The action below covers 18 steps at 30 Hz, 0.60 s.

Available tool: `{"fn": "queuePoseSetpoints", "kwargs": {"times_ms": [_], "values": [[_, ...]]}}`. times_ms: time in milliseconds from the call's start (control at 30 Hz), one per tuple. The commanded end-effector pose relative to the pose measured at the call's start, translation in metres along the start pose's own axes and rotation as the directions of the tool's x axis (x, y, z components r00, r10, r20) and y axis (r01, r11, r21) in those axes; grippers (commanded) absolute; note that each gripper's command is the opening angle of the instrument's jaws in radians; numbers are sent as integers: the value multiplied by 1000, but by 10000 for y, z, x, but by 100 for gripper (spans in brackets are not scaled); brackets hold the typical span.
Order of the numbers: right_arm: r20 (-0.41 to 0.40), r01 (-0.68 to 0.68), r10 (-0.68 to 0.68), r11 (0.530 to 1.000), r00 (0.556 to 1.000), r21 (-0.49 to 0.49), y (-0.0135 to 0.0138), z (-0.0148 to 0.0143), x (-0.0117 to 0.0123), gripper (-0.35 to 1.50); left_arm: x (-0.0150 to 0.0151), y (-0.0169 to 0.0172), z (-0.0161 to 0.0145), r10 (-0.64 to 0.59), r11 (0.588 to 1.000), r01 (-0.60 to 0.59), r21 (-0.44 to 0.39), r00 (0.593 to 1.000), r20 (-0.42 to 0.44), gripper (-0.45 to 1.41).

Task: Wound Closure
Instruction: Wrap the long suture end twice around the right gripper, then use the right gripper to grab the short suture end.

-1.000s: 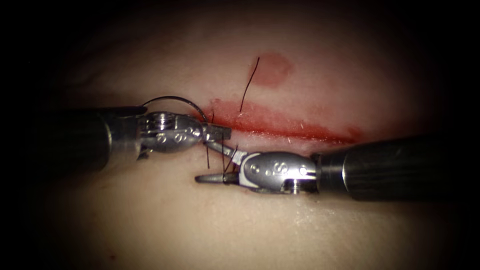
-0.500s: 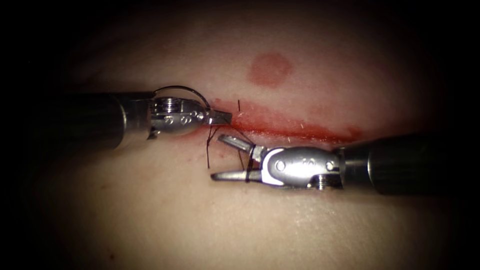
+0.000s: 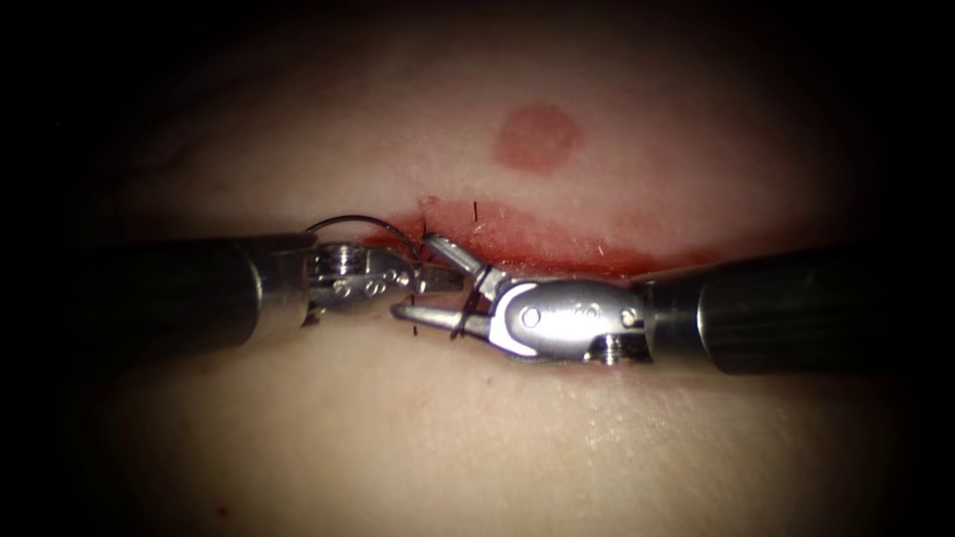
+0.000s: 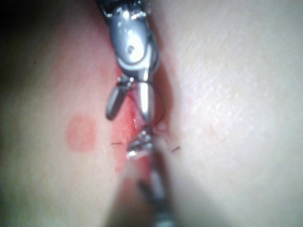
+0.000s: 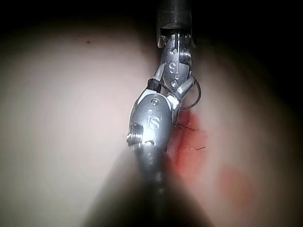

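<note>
My left tool (image 3: 453, 279) lies over the left end of the cut (image 3: 567, 257), its jaws shut on the curved needle (image 3: 358, 218) near one end. The needle arcs back over the tool's wrist, out of the tissue (image 3: 477, 438). My right tool (image 3: 413, 276) comes in from the right with its jaws open, one on each side of the left tool's tip, gripping nothing. Dark thread (image 3: 463, 320) is looped round its lower jaw. In the left wrist view the right tool (image 4: 129, 117) stands open just beyond my left jaws (image 4: 139, 147).
Red fluid stains the cut's edges, and a round red spot (image 3: 537, 137) marks the tissue above it. A short cut end of thread (image 3: 475, 210) stands up at the cut's upper edge. Both dark shafts lie low along the tissue.
The right tool moved left and up, open, until its jaws straddle the left tool's tip. The left tool dropped slightly. The long thread end seen above the cut a second ago is gone.
</note>
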Motion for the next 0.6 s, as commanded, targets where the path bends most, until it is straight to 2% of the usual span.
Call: {"fn": "queuePoseSetpoints", "kwargs": {"times_ms": [33,133,400,600], "values": [[14,-5,5,1000,1000,-15,-5,4,-9,88,0,2,8,-4,1000,4,-3,1000,0,-45],[54,-9,13,997,998,-72,2,1,-12,86,-2,1,7,-9,1000,9,-4,1000,-1,-45],[73,-43,53,990,996,-133,16,-9,-18,81,-8,-3,12,-11,1000,11,-2,1000,0,-45],[161,-67,99,978,982,-197,20,-3,-26,83,-2,-4,16,-16,1000,16,2,1000,3,-45]]}}
